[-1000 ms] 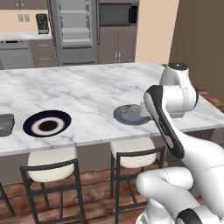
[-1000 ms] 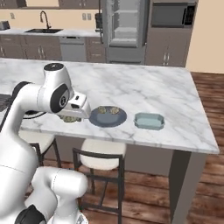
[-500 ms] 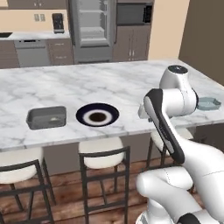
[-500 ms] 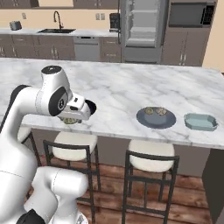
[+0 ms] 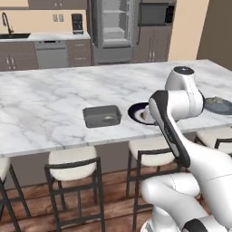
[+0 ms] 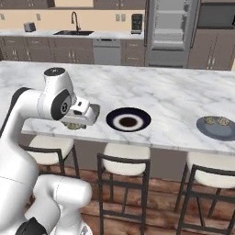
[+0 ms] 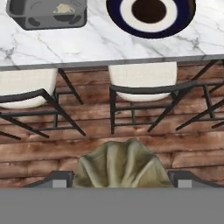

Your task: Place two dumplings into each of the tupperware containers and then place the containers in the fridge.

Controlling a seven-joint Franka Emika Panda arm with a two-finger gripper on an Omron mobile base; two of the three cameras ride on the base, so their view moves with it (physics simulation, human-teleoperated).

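I have a dumpling (image 7: 120,165) pinched between the two finger tips at the bottom centre of the hand view, its wrinkled beige folds bulging up between them, so the gripper (image 7: 119,177) is clamped on it with the jaws standing fairly wide. In the right base view the gripper (image 6: 88,114) sits at centre left, over the near edge of the counter (image 6: 183,98).

I judge this to be the carry step: a dumpling in hand, on its way to the dark grey tupperware container (image 7: 47,14) at the upper left of the hand view. That tray already has one pale dumpling (image 7: 64,8) lying inside it, towards its right end; in the left base view the same tray (image 5: 102,116) sits at mid-frame with a small light lump in it. So the next move, as I read it, calls for bringing the hand forward over the counter until it hangs above the tray's free space, lowering, and then letting go, clear of the tray wall.

Just right of the tray is the navy-rimmed plate (image 7: 151,15), with nothing on its dark centre that I can make out. At the right edge of the right base view the grey-blue plate (image 6: 219,128) carries two more dumplings (image 6: 209,121). The fridge (image 6: 170,32) stands open at the upper right, well behind the counter. Stools (image 7: 144,87) line the near side below the counter edge.
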